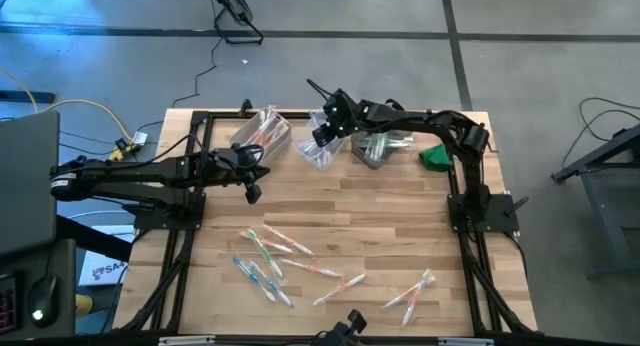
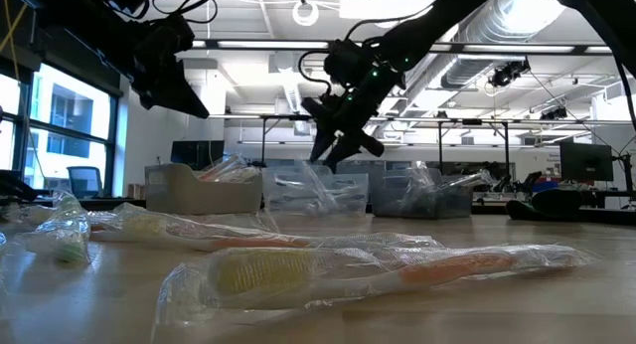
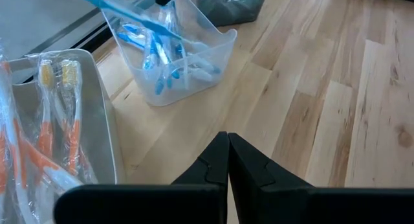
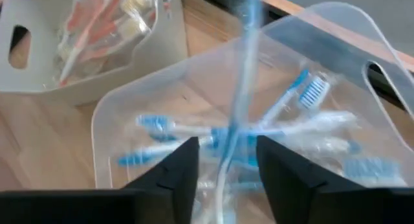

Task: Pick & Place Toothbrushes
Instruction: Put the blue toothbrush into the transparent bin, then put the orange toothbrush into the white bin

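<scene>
My right gripper (image 1: 322,138) (image 4: 226,153) hangs open over the clear middle bin (image 1: 322,154) (image 4: 162,101), which holds several blue toothbrushes (image 4: 284,130). One more blue toothbrush (image 4: 242,68) (image 3: 129,15) stands blurred in the gap between the fingers, slanting down into that bin, with room on either side. My left gripper (image 1: 252,192) (image 3: 228,149) is shut on nothing, above bare wood near the bins. Several wrapped toothbrushes (image 1: 290,254) lie flat on the near half of the table.
A pale bin (image 1: 262,132) (image 3: 97,120) with orange toothbrushes stands left of the clear one. A dark bin (image 1: 380,148) with green ones stands to its right, and a small green object (image 1: 434,156) lies beyond that. Bare wood (image 1: 380,211) lies between the bins and the loose toothbrushes.
</scene>
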You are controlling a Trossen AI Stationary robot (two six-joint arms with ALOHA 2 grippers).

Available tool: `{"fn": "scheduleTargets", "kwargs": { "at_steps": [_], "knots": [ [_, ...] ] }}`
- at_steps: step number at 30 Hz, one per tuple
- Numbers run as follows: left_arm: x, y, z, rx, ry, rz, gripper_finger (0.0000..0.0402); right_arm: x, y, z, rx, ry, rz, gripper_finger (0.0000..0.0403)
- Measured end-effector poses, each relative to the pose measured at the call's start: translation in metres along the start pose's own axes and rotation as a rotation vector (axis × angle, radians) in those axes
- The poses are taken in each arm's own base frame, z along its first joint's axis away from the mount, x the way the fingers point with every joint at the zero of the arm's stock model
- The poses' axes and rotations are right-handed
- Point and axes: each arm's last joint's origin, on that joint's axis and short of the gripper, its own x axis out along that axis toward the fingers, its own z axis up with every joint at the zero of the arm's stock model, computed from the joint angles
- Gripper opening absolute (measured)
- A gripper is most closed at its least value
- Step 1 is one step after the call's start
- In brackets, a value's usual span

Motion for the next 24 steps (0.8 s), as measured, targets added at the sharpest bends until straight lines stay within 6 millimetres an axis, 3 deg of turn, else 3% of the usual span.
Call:
{"fn": "scheduleTargets", "kwargs": {
  "at_steps": [4,9,14,18,24],
  "knots": [
    [0.000,0.000,0.000,0.000,0.000,0.000,0.0001,-0.013,-0.005,0.006,0.010,-0.007,-0.013,0.0189],
    [0.000,0.000,0.000,0.001,0.000,0.000,0.0001,-0.036,-0.010,0.020,0.009,-0.042,0.036,0.0203],
    [0.000,0.000,0.000,-0.003,-0.003,-0.001,0.0001,-0.069,-0.006,0.031,-0.093,-0.044,0.239,0.0189],
    [0.000,-0.003,0.008,-0.143,-0.072,-0.056,0.0001,-0.088,-0.002,0.035,-0.161,-0.045,0.370,0.0173],
    [-0.002,-0.004,0.020,-0.278,-0.192,-0.080,0.0001,-0.107,-0.012,0.041,-0.281,-0.085,0.349,0.0135]
  ]
}}
